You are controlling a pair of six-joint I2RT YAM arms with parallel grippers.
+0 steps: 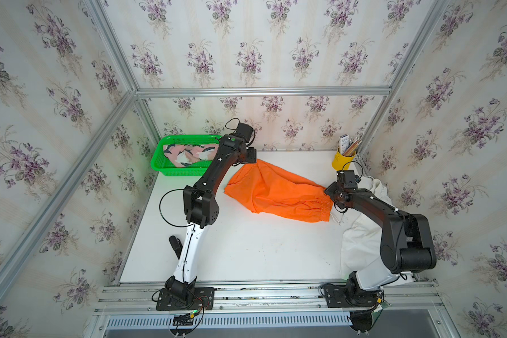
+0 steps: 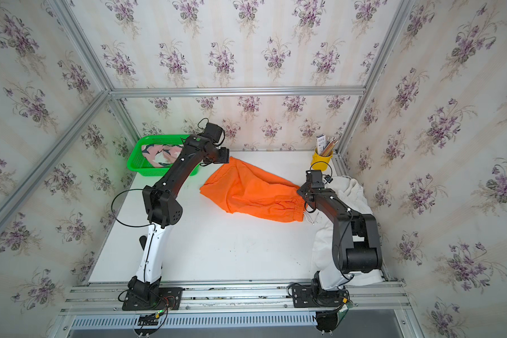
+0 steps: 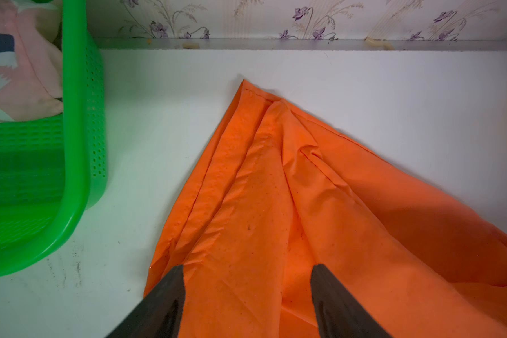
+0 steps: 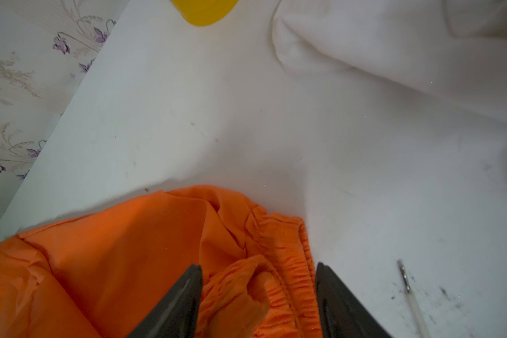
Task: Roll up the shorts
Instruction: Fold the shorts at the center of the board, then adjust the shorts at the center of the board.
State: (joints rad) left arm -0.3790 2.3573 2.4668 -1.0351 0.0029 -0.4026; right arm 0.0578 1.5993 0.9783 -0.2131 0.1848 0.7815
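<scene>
The orange shorts (image 1: pixel 275 193) (image 2: pixel 251 193) lie spread flat across the middle of the white table (image 1: pixel 246 248). My left gripper (image 3: pixel 246 267) (image 1: pixel 250 160) hovers over their far leg corner (image 3: pixel 261 175), open, with the cloth lying well below the fingers (image 3: pixel 170 292). My right gripper (image 4: pixel 258 267) (image 1: pixel 329 193) stands open over the gathered waistband (image 4: pixel 278 263), a fold of it bulging between the jaws. The pink printed shorts (image 1: pixel 185 153) (image 3: pixel 18 73) sit bundled in the green basket. The white shorts (image 1: pixel 359 243) (image 4: pixel 363 44) lie crumpled at the right edge, partly under the right arm.
The green basket (image 1: pixel 173 173) (image 3: pixel 76 117) stands at the back left, close to the left gripper. A yellow cup of pencils (image 1: pixel 343 159) (image 4: pixel 205 11) stands at the back right corner. A white drawstring end (image 4: pixel 404 278) lies beside the waistband. Aluminium rails and papered walls enclose the table.
</scene>
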